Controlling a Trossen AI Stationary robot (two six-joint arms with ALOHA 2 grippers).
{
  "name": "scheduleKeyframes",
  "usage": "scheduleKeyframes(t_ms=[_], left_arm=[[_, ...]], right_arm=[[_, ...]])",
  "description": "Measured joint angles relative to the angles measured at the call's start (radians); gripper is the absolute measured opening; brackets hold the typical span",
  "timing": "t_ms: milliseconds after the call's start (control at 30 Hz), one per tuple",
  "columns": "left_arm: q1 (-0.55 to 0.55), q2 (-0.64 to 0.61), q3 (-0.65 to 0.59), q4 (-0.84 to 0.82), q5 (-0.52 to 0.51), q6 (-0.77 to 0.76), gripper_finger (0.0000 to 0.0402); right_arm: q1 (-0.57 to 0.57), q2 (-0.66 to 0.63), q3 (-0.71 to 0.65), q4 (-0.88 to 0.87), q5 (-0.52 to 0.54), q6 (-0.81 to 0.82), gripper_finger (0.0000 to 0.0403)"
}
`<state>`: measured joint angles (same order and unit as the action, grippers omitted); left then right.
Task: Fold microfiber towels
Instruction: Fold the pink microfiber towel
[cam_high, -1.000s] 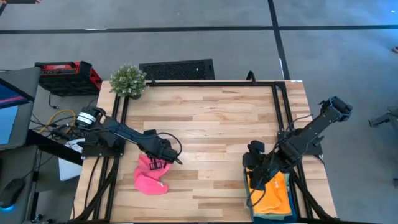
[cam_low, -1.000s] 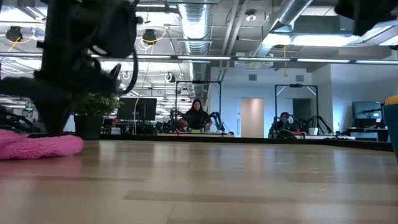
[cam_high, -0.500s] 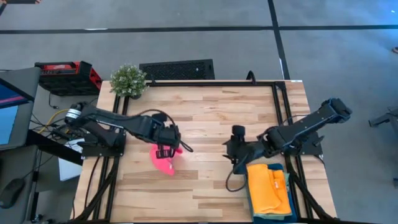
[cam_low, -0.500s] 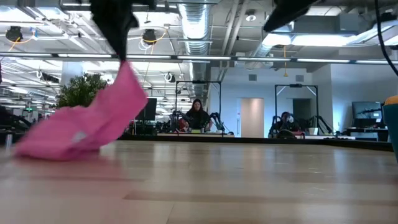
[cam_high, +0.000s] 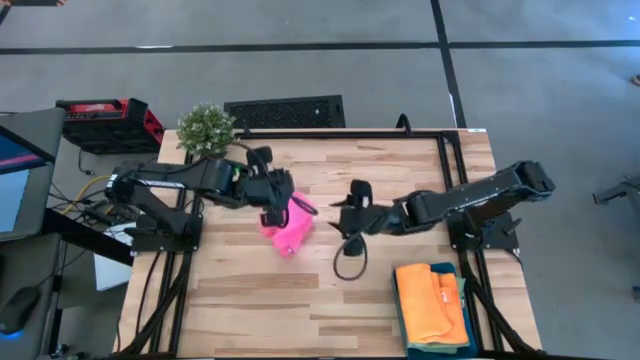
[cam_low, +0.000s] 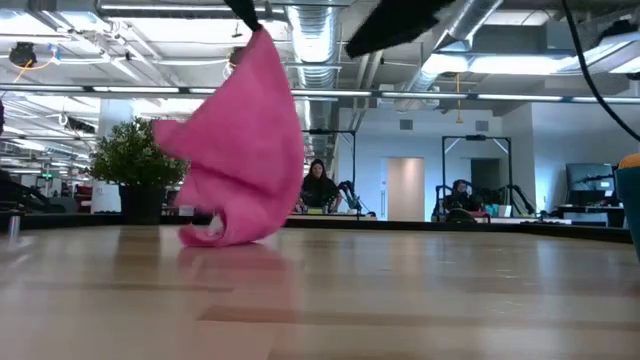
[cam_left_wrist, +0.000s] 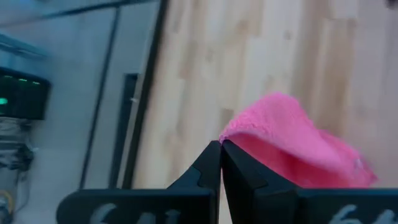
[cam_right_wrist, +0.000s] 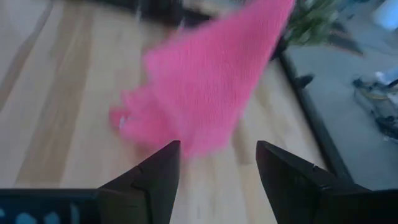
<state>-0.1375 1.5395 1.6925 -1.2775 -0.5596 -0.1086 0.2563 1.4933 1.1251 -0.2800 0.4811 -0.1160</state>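
- Hanging from the left gripper (cam_high: 283, 207), the hot pink towel (cam_high: 291, 229) is pinched by one corner so its own weight pulls it out of a crumple; the low view shows its lower end only just brushing the table (cam_high: 330, 290).
- Its jaws are clamped tight on that corner (the left wrist view shows the two fingers (cam_left_wrist: 219, 163) pressed together with pink cloth coming out between them).
- The right gripper (cam_high: 345, 217) sits just beside the pink towel, on the side away from the potted plant (cam_high: 207, 129), jaws spread wide and empty, pointing at the cloth; I judge it is lined up to take a second corner so the towel can be stretched flat.
- An orange towel (cam_high: 432, 302) lies folded on a stack of dark teal and blue folded towels, well apart from the pink towel at the table's near right corner, out of the working space (a yellow edge seems to show beneath it).
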Motion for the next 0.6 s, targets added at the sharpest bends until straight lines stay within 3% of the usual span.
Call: scheduleKeyframes(t_ms=[200, 367, 600], left_arm=[[0.044, 0.003, 0.000, 0.047, -0.115, 0.051, 0.0000], [0.051, 0.011, -0.003, 0.121, -0.149, 0.173, 0.0000], [0.053, 0.016, -0.002, 0.312, -0.372, 0.171, 0.0000]], right_arm=[[-0.039, 0.002, 0.000, 0.209, -0.004, -0.030, 0.0233], [-0.039, 0.001, 0.000, 0.247, 0.016, -0.115, 0.0233], [-0.061, 0.001, 0.000, 0.311, 0.072, -0.128, 0.0233]])
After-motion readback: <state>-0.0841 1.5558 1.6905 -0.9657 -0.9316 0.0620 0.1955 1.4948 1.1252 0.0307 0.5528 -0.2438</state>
